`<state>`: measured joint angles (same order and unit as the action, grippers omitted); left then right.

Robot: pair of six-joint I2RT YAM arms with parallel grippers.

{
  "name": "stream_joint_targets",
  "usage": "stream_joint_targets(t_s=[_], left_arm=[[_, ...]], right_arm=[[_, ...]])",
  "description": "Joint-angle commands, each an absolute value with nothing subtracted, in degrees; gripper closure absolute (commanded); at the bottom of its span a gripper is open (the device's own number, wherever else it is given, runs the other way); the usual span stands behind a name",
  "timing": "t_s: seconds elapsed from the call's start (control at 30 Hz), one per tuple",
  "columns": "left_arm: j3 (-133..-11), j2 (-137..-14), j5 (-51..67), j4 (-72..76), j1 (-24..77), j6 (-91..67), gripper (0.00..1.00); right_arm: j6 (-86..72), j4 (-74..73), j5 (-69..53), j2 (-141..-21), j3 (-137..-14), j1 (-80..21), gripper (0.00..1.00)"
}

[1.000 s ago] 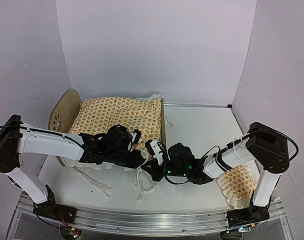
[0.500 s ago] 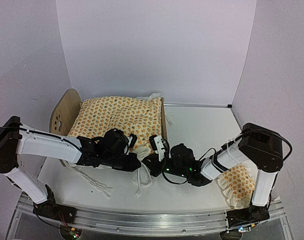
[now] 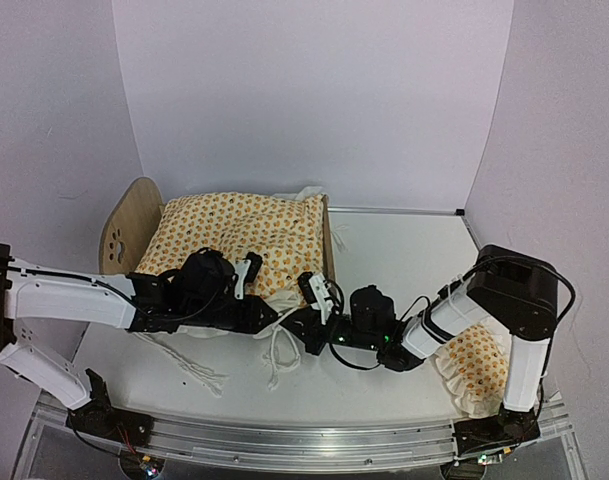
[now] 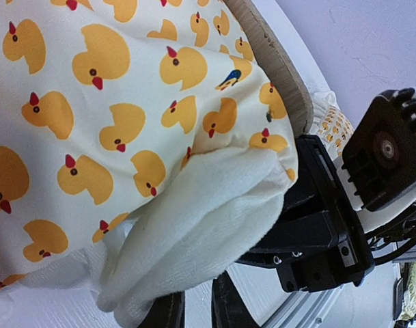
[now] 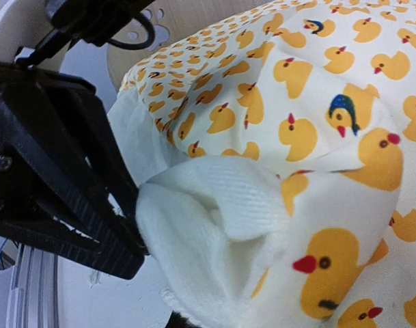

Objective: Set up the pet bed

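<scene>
Light-wood pet bed [image 3: 124, 232] sits left of centre in top view, on white table [image 3: 404, 255]. Rounded end board w/ paw cutout at its far-left end, 2nd board [image 3: 327, 245] at its right end. Duck-print quilt [image 3: 234, 235], yellow ducks on white, covers it btwn the boards. Quilt's near edge spills over the bed's front side, and white stringy trim [image 3: 189, 365] trails on the table below.

Right gripper [image 3: 302, 325], low centre of top view, is at quilt's near right corner, jaws pressed together and pinching a white tie at that corner. Right wrist view shows the white cloth tie looped and folded at bottom edge, print side upper right.

Left gripper [image 4: 197, 313] reaches in from the left, just beside the right one, at same corner. Left wrist view has two dark fingertips at bottom edge w/ a narrow gap and the white tie hanging just above. Can't tell if they grip cloth. Right gripper's black body fills lower right of that view, touching the quilt corner.

Matching pillow [image 3: 481, 365] lies lower right in top view, partly under right arm, well apart from bed.
</scene>
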<state>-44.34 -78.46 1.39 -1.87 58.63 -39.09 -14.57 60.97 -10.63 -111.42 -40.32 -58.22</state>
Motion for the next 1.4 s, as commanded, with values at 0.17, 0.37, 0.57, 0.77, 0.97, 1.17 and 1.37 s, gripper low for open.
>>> stream_joint_targets(t_s=[0.17,0.37,0.57,0.77,0.97,1.17,1.37], left_arm=[[-47.9,-79.5,1.0,-1.6,57.5,-36.3,0.85],[-47.2,-80.1,6.2,-0.3,56.0,-36.2,0.81],[-46.7,-81.5,12.1,4.9,55.4,-36.9,0.81],[-45.3,-82.2,16.8,6.6,54.4,-38.0,0.79],[-45.9,-83.8,17.8,6.6,54.3,-38.3,0.90],[-45.4,-82.7,16.0,6.1,54.2,-38.6,1.00],[-43.9,-78.6,15.2,6.3,54.3,-37.8,1.00]], right_arm=[[-8.5,64.6,-22.8,-111.0,-43.4,-56.1,1.00],[-8.9,64.6,-25.5,-111.6,-44.0,-55.5,1.00],[-9.1,64.6,-26.8,-111.9,-44.5,-55.3,1.00],[-9.2,64.6,-27.0,-111.6,-44.0,-54.7,1.00],[-10.3,64.6,-27.3,-111.6,-44.5,-54.2,1.00],[-12.0,64.6,-26.5,-111.3,-44.2,-53.8,1.00],[-18.2,55.0,-20.9,-107.4,-43.0,-53.6,0.88]])
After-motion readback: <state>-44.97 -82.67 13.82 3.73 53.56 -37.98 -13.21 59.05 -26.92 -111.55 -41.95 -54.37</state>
